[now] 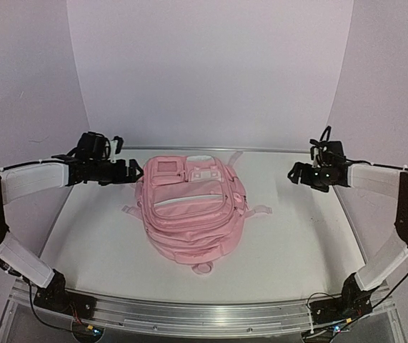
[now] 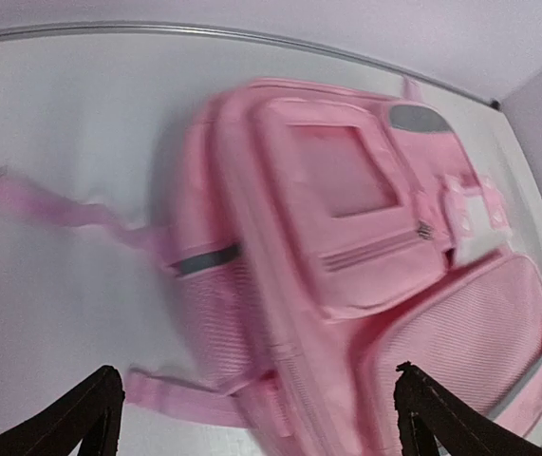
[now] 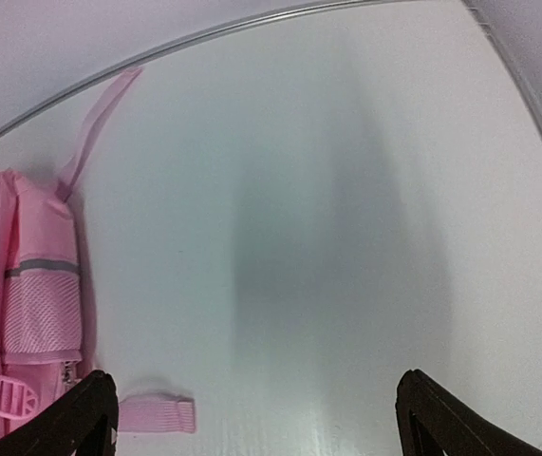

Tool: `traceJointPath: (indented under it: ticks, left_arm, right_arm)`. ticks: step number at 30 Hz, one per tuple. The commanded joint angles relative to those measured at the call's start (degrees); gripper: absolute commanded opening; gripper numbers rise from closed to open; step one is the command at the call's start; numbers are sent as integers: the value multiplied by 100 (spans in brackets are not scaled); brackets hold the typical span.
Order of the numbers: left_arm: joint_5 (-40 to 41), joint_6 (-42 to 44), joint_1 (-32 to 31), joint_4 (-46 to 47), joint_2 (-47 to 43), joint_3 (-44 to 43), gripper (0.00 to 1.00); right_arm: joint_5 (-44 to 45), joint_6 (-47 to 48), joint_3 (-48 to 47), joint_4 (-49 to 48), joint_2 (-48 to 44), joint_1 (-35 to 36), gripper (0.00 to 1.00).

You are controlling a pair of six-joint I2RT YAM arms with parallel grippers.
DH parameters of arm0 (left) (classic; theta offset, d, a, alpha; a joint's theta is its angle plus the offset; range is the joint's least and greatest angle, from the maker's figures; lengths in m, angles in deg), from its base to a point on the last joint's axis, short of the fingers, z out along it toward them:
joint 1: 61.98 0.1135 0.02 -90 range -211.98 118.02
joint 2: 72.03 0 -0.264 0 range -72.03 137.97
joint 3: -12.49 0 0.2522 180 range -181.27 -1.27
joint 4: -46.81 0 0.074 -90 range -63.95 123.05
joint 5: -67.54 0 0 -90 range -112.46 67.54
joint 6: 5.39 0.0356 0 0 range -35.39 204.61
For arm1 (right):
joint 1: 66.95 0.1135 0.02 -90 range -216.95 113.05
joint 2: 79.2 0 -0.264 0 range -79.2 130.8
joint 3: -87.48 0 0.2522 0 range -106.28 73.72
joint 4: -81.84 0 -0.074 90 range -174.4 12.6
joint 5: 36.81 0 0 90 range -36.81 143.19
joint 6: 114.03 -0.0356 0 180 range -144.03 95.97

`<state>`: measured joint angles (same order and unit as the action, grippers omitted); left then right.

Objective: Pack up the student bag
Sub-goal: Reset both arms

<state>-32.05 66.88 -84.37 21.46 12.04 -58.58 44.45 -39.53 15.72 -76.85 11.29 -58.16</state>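
White tabletop (image 1: 296,243), matte and evenly lit. We mark its far boundary at 12 o'clock, a thin metal rim (image 1: 282,151), and its near boundary at 6 o'clock, an aluminium rail (image 1: 204,311). A plain backdrop panel (image 1: 211,71) rises behind the rim, flanked at 9 and 3 o'clock by side walls (image 1: 18,86). We note a diffuse, lavender-tinted light on all the walls. In the right wrist view, a soft grey shadow (image 3: 346,266) lies across the bare tabletop.
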Motion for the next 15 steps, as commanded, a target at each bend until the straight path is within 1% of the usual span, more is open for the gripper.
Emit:
traceJointPath:
  ticks: [1,2,4,6,8,11,13,15]
  left_arm:
    - [-176,-455,1293,211,-832,674,100]
    - [-268,-519,1703,332,-999,874,100]
    - [-296,-645,2212,578,-1338,1188,100]
    - [70,-716,2611,794,-1645,1502,100]
    - [654,-651,2655,1151,-1932,1865,100]
    - [1429,-547,2655,2002,-2380,2612,100]
    - [1785,-406,2654,2628,-2624,3185,100]
    - [1970,-315,2658,3123,-2767,3634,100]
  right_arm:
    - [619,-254,574,-1103,-1035,-406,98]
    - [789,-219,777,-1286,-1221,-439,98]
    - [1167,-103,1114,-1717,-1642,-463,98]
    - [1402,12,1559,-2235,-2145,-458,98]
    - [1630,171,2004,-2732,-2611,-463,98]
    - [1872,313,2667,-3470,-3177,-458,98]
    - [1963,355,3073,-3886,-3403,-460,98]
    - [2066,329,3390,-4193,-3513,-465,98]
